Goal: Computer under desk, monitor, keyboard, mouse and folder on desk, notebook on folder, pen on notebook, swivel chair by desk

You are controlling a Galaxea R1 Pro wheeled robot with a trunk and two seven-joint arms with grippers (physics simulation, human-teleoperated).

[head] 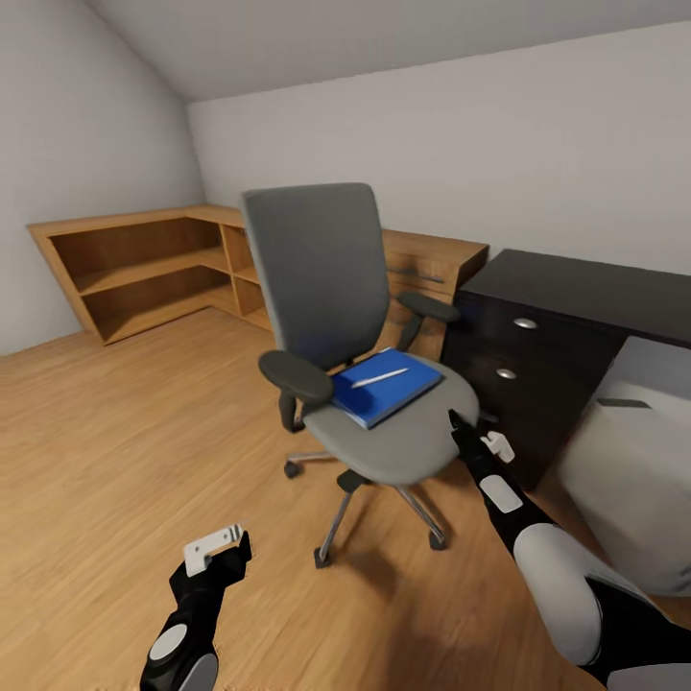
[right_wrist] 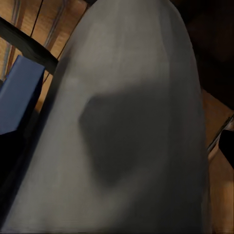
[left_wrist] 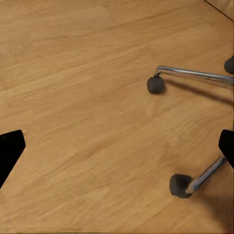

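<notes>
The swivel chair (head: 369, 384) stands on the wooden floor (head: 125, 432), just beside the drawer end of the black worktop (head: 576, 307). The blue folder (head: 386, 386) lies flat on the seat, and the white pen (head: 379, 377) lies on top of the folder. A light-grey box, probably the computer (head: 629, 480), sits under the worktop.

The right tool (head: 467, 429) is at the front edge of the seat, near the folder. Its fingers stand wide apart in the right wrist view and hold nothing. The left tool (head: 219, 555) hangs low over the floor, well apart from the chair, also wide and empty.

Hazards from this position:

- The chair rests on casters (left_wrist: 156, 84). A push from the right tool against the seat edge would likely roll or turn the chair and carry the folder out of reach.
- The pen is loose on the folder. Tilting the folder during a lift would likely let the pen roll off onto the seat or the floor.
- The folder lies flat on the cushion. A grip from above may slip; an edge approach is advisable.
</notes>
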